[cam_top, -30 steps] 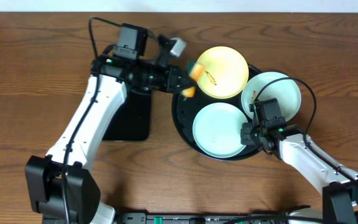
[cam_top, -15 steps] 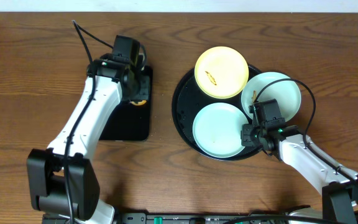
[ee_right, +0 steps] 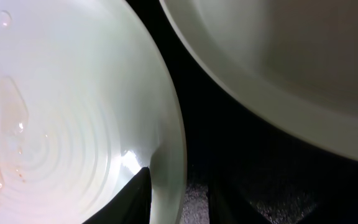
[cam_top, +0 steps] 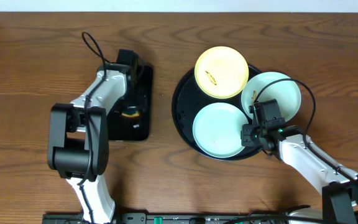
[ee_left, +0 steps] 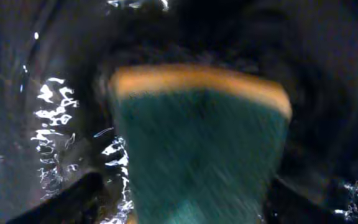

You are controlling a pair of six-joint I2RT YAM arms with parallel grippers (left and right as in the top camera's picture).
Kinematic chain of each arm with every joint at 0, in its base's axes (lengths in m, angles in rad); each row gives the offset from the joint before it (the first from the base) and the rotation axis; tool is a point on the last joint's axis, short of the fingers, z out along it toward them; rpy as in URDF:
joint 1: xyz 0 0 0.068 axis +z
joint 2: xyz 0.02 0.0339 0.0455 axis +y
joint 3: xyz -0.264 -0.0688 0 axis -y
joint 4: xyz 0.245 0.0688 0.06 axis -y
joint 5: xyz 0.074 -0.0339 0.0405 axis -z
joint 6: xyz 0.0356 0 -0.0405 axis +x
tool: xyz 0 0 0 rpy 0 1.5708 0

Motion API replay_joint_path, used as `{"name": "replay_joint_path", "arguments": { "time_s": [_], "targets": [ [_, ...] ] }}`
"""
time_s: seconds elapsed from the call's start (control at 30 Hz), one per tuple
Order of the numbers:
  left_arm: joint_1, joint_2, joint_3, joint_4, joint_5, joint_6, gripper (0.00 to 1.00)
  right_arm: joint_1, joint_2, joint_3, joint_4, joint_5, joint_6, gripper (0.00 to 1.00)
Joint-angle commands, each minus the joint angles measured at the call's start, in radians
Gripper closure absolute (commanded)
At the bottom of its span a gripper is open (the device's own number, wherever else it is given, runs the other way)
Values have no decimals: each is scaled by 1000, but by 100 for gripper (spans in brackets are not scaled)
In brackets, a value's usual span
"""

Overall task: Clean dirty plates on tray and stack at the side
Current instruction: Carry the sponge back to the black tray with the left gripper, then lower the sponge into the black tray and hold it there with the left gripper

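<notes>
On the round black tray lie three plates: a pale yellow one with a small brown smear, a mint-white one in front, and another mint-white one at the right. My right gripper straddles the front plate's right rim. Its jaws are open, one finger inside the plate and a gap on the outer side. My left gripper hangs open over the green-and-yellow sponge, which lies between its spread fingers.
The sponge rests in a small rectangular black tray, wet and glinting, left of the round tray. Bare brown wooden table surrounds both trays. Cables loop from both arms.
My left arm swung from the yellow plate back to the rectangular tray with the sponge and opened over it. The right jaws loosened on the front plate's rim.
</notes>
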Motion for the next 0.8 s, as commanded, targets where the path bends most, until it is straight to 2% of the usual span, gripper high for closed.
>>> {"name": "replay_joint_path", "arguments": {
  "time_s": [0.0, 0.27, 0.33, 0.37, 0.4, 0.43, 0.63, 0.77],
  "targets": [
    [1, 32, 2, -11, -9, -4, 15, 6, -3, -6, 0, -5, -4, 72],
    [1, -148, 53, -53, -9, -5, 15, 6, -3, -6, 0, -5, -4, 72],
    [1, -186, 53, -60, -8, -10, 19, 6, -3, -6, 0, -5, -4, 72],
    [1, -202, 53, -68, -8, -16, 43, 6, -3, -6, 0, -5, -4, 72],
    [1, -206, 53, -75, -9, -21, 74, 6, -3, -6, 0, -5, -4, 72],
    [1, -206, 53, -79, -9, -29, 92, 6, -3, -6, 0, -5, -4, 72],
    [1, -184, -24, -33, -9, -65, 92, 6, -3, -6, -1, -5, -4, 73],
    [1, -136, -121, 72, -8, -66, 92, 6, -3, -6, -1, -6, -4, 72]
  ]
}}
